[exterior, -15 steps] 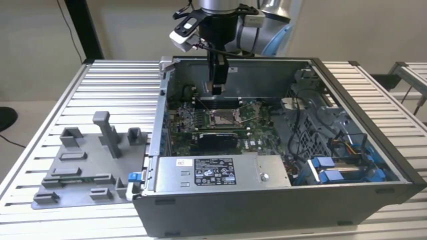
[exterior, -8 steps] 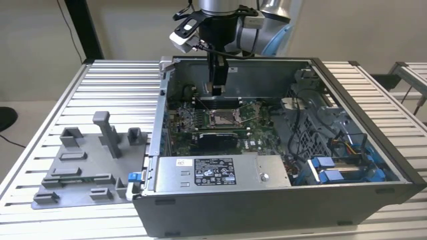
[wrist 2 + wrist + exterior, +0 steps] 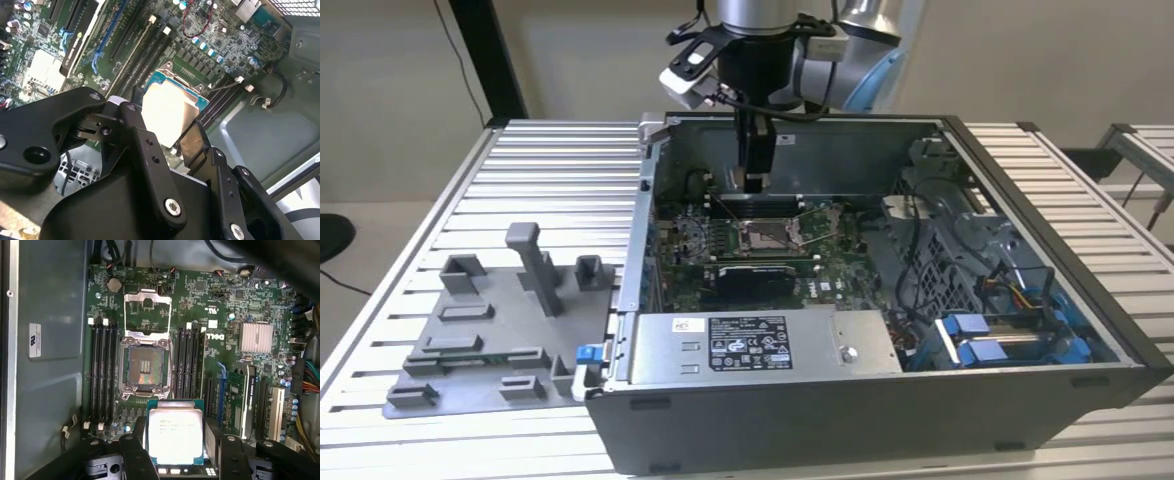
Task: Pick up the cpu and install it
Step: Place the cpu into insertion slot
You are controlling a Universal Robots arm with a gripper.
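The cpu [image 3: 175,436], a flat square chip with a pale silver top and a teal rim, is held by its edges between my black fingers [image 3: 139,434]. My gripper [image 3: 175,442] is shut on it. In the second wrist view the cpu [image 3: 167,112] hangs over the green motherboard, with the gripper [image 3: 167,131] around it. In the exterior view the gripper [image 3: 754,182] reaches down into the open computer case [image 3: 881,395], above and just behind the socket [image 3: 765,237]. The socket [image 3: 145,366] lies bare, with its metal frame [image 3: 147,313] swung open, apart from the chip.
Memory slots [image 3: 102,375] flank the socket on both sides. A grey power supply box [image 3: 761,345] sits at the case's front. A drive cage with blue clips [image 3: 987,340] fills the exterior view's right. A grey fixture tray [image 3: 494,330] stands outside the case on the slatted table.
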